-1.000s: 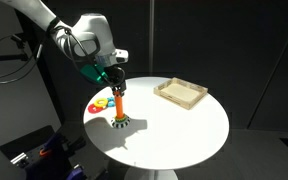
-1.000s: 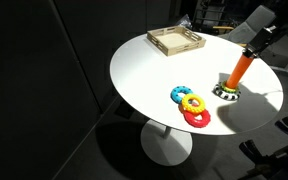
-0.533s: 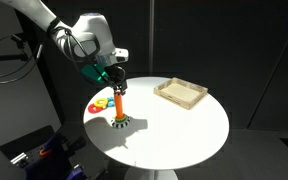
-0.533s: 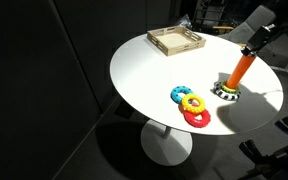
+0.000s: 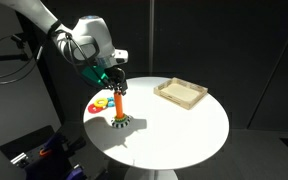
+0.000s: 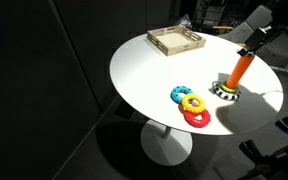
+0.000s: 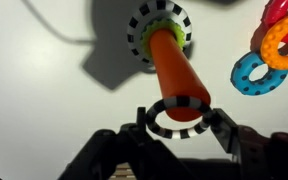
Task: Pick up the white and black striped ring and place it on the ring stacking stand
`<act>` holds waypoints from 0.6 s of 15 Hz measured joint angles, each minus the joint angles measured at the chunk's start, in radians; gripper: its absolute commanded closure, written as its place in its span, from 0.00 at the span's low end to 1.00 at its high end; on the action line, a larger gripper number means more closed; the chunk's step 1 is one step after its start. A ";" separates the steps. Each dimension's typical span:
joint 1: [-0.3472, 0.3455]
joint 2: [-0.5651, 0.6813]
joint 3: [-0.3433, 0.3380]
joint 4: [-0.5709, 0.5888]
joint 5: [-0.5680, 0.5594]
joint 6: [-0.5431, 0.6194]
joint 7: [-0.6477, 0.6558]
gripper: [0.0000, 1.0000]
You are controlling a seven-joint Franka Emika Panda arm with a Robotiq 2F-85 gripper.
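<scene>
— Looking for the white and black striped ring [image 7: 184, 101].

— Found in the wrist view: pinched from two sides by the pincer [image 7: 182, 122], narrowed onto the outer edge.

— And relative to the ring stacking stand [image 7: 169, 62]?

— Held level at the very tip of the upright orange peg, with orange visible through the hole. Cannot tell whether threaded onto the tip or just above it. Certainly not down at the round base with its own striped rim.

— Same from outside?

— Yes, in both exterior views: poised right over the top of the peg.

— Anything else on the white round bench [image 5: 184, 135]?

— Blue ring [image 6: 181, 93], yellow ring [image 6: 193, 102] and red ring [image 6: 198, 118], bunched together and touching, near the stand but apart from it. Also a shallow wooden tray [image 6: 176, 41], well apart from all of that.
</scene>
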 measured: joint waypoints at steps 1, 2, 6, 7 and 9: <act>0.005 0.000 0.000 -0.001 0.018 -0.001 -0.011 0.58; 0.009 0.000 0.000 -0.001 0.037 -0.003 -0.023 0.58; 0.019 -0.001 0.000 -0.001 0.073 -0.011 -0.046 0.58; 0.019 -0.002 0.000 -0.001 0.073 -0.012 -0.047 0.58; 0.019 -0.002 0.000 -0.001 0.073 -0.013 -0.047 0.58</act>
